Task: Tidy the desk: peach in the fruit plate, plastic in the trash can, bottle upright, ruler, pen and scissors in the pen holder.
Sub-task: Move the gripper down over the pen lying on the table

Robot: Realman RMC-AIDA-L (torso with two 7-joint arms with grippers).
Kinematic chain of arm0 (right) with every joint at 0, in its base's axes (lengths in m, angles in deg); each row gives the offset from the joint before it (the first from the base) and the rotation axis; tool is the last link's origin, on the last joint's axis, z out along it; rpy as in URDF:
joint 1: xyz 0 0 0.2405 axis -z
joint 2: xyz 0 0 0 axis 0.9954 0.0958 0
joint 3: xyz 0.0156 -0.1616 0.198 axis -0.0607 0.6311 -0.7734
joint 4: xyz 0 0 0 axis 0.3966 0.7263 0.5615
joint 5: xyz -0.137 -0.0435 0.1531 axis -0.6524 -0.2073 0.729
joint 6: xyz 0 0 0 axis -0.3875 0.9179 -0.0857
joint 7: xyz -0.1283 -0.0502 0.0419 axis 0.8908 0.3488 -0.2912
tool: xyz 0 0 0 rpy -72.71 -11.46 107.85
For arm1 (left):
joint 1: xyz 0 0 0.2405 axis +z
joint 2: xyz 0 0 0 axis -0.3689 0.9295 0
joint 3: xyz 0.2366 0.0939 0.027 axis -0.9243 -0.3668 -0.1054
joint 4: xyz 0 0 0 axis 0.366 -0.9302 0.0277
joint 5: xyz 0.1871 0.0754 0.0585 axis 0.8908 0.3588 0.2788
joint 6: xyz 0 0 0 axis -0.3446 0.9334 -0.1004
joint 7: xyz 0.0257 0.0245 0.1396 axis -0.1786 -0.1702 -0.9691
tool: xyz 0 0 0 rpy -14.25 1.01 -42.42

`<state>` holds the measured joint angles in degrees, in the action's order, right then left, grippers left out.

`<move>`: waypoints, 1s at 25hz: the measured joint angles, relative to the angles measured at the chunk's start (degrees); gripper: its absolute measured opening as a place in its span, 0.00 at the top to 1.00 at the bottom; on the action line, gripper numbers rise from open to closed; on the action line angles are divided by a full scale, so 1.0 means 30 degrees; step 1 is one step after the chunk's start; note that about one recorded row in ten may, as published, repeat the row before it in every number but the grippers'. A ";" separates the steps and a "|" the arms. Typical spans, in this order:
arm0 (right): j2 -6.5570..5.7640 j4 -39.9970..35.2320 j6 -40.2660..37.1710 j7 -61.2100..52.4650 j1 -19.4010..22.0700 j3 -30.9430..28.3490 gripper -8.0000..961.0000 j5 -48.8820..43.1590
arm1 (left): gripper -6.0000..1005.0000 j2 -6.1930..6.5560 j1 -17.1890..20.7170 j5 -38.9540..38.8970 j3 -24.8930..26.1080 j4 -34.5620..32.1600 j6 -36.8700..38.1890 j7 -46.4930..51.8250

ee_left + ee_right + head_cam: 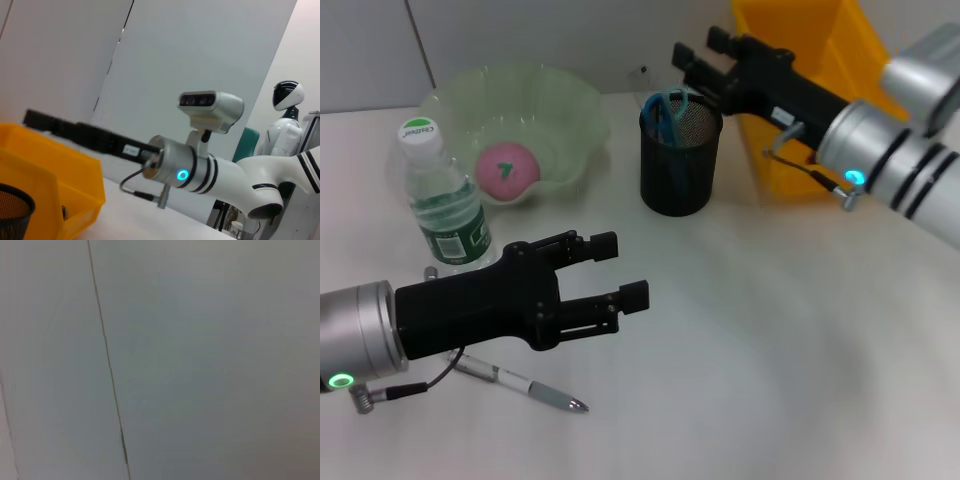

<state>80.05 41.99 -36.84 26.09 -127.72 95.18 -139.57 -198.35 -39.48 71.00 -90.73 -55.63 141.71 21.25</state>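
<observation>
A pink peach (506, 168) lies in the pale green fruit plate (570, 110) at the back left. A clear bottle (442, 200) with a white cap stands upright in front of the plate. Blue scissors (670, 108) stand in the black mesh pen holder (678, 170), and a thin clear strip (644, 80) rises at the holder's far rim. A silver pen (525, 386) lies on the table at the front left. My left gripper (625, 268) is open and empty above the table, just beyond the pen. My right gripper (698, 48) is open, higher up, above the holder's rim.
The yellow trash can (800, 60) stands at the back right, beside the pen holder; it also shows in the left wrist view (55, 170) with the holder's rim (15, 205). The right wrist view shows only a wall. Some plastic is in view.
</observation>
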 joint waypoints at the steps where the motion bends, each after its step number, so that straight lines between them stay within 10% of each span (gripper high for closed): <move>1: -0.0010 -0.0380 -0.0449 -0.0687 0.0280 0.0079 0.56 -0.0041 | 0.23 0.0005 0.0001 0.0043 0.0031 0.0002 0.0017 0.0001; 10: -0.0423 -0.6873 -0.6306 -0.8264 0.5239 0.3696 0.17 -0.0484 | 0.23 0.0027 -0.0040 0.1466 0.1312 0.0018 0.0546 0.0371; 20: -0.2613 -1.0279 -1.1808 -1.2037 0.8139 0.4222 0.15 -0.5169 | 0.23 0.0116 -0.0294 0.3198 0.2920 0.0017 0.0956 0.1082; 25: -0.3090 -1.0859 -1.2876 -1.2137 0.8509 0.3801 0.15 -0.7269 | 0.24 0.0109 -0.0376 0.3862 0.3199 -0.0064 0.0985 0.1283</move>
<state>70.78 9.41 -75.47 -10.32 -102.20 106.58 -161.37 -198.03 -40.61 82.58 -81.13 -55.83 144.66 25.09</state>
